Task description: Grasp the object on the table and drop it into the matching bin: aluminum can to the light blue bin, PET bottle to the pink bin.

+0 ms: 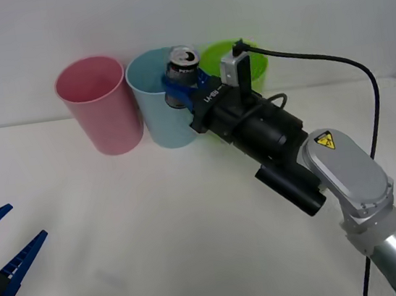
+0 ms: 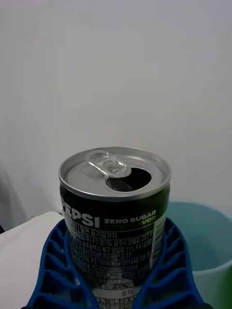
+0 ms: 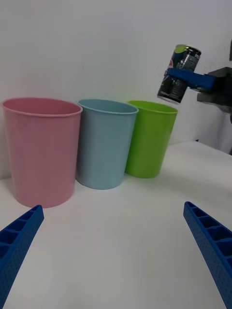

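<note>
Right gripper (image 1: pixel 179 86) holds aluminum can (image 1: pixel 182 73) tilted, tab-end up

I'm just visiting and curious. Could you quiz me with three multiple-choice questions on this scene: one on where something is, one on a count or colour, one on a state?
1. Where is the can?
A. Lying on the table
B. Held up over the bins
C. Inside the pink bin

2. How many bins stand on the table?
A. Two
B. Three
C. Four

3. How is the left tool?
A. Open, holding nothing
C. Shut on a bottle
B. Shut on the can

Answers:
1. B, the right tool grips it above the light blue bin.
2. B, pink, light blue, lime green.
3. A, its blue fingers stand apart.
</note>
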You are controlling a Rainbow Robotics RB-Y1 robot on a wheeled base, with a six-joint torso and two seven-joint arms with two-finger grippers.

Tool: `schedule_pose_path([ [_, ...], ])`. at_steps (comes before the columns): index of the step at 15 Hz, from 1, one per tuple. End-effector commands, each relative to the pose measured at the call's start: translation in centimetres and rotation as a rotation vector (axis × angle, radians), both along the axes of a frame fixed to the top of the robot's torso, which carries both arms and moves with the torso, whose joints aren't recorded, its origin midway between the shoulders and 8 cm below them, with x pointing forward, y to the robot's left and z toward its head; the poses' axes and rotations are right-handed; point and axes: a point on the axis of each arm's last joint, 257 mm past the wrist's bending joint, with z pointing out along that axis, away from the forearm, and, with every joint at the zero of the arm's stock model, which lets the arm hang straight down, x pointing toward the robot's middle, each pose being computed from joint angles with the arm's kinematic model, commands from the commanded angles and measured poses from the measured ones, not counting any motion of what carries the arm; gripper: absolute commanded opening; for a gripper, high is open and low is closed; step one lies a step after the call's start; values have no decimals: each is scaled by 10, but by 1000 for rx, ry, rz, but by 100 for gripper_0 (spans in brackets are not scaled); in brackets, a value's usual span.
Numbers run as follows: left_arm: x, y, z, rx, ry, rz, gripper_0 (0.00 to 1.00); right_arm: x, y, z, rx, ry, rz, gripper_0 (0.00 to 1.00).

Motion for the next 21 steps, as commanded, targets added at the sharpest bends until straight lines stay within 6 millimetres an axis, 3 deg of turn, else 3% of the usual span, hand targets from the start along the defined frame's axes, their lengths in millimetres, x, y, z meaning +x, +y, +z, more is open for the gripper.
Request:
schedule_pose_path([
  [1, 0, 0, 0, 0, 0, 0, 100, 25, 10, 9, 17, 6, -49, 0],
  [9, 0, 0, 0, 0, 0, 0, 100, 100, 30, 23, 46, 52, -237, 0],
  [14, 0, 0, 0, 0, 0, 0, 100, 138, 31, 15, 5, 96, -315, 0],
  [21, 0, 0, 0, 0, 0, 0, 100, 142, 33, 8, -25, 100, -323, 0],
])
